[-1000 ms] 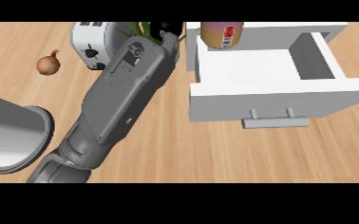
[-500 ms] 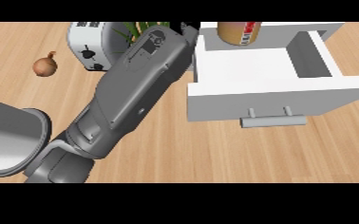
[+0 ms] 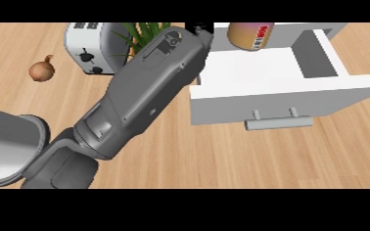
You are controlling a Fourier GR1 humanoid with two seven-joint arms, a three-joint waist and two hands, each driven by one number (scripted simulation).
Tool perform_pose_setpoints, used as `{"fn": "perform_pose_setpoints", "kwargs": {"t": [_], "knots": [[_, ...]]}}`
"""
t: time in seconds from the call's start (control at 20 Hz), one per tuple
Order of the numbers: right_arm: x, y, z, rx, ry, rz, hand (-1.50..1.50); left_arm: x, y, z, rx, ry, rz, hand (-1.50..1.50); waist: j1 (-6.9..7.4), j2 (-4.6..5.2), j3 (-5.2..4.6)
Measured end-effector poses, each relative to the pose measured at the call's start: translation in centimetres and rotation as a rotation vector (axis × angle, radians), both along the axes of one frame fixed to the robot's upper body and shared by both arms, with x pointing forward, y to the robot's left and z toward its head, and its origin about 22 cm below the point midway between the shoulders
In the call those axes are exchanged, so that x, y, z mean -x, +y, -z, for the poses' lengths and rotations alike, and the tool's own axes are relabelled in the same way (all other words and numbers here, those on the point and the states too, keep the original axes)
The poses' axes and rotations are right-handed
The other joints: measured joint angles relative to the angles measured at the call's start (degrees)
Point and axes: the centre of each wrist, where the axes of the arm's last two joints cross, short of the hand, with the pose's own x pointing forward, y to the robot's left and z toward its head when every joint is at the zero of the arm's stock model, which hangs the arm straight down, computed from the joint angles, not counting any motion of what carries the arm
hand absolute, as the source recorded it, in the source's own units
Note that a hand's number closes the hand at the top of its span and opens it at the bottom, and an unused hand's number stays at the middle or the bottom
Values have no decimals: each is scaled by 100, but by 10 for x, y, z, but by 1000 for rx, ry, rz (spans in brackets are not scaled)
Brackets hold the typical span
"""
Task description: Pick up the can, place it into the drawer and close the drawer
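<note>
The can, tan with a red and white label, hangs upright over the back left part of the open white drawer. My left forearm crosses the view from the lower left. Its black left hand shows only as a small dark patch just left of the can; the forearm hides the rest. The can travels with this hand, which is curled on it. The drawer's inside is bare white, and its grey handle faces me. My right hand shows nowhere.
A white toaster stands at the back left, with a green plant beside it behind my arm. A brown onion lies left of the toaster. A round grey metal vessel sits at the left edge.
My left arm has swung to the right and carried the can from the drawer's left rim to above its inside.
</note>
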Motion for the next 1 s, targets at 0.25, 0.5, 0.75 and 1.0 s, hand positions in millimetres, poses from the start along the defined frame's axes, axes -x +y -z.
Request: {"fn": "perform_pose_setpoints", "kwargs": {"t": [0.25,0.5,0.75,1.0], "knots": [[-6,-2,-1,-3,0,-1,-150,1,-4,9,-25,24,-5,150,-42,15,1],[-5,-3,-1,-2,-2,-1,-150,0,-5,20,-70,32,-34,-150,-76,19,3],[-11,2,-4,2,-1,-14,-150,0,-8,21,-87,44,-76,-150,-125,40,4],[-13,4,-7,7,-7,-19,-150,-1,-6,26,-93,51,-112,-150,-153,50,4]]}}
